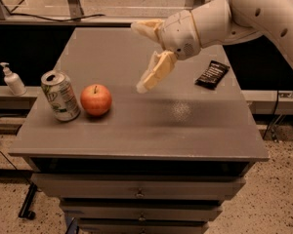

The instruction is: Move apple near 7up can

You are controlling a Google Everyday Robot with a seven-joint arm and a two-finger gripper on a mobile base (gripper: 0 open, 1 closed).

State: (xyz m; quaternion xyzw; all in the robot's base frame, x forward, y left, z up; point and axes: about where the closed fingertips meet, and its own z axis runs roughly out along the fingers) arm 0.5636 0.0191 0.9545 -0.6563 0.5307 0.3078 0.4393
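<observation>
White plastic pump bottle (12, 80): on a ledge left of the grey counter (185, 126).
Green-and-white dented aluminium 7up can (61, 96): upright near the counter's left edge.
Round red-orange apple (95, 100): just right of the can.
Cream 2-finger claw (139, 57): above mid-counter, spread wide, empty.
Black packet (212, 74): lying far right.

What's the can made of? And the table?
The can looks like thin metal: silvery top, slightly dented side. The table looks like smooth grey painted metal or laminate; the look leaves that open. The gripper, open above the table's middle, looks like cream plastic.
</observation>
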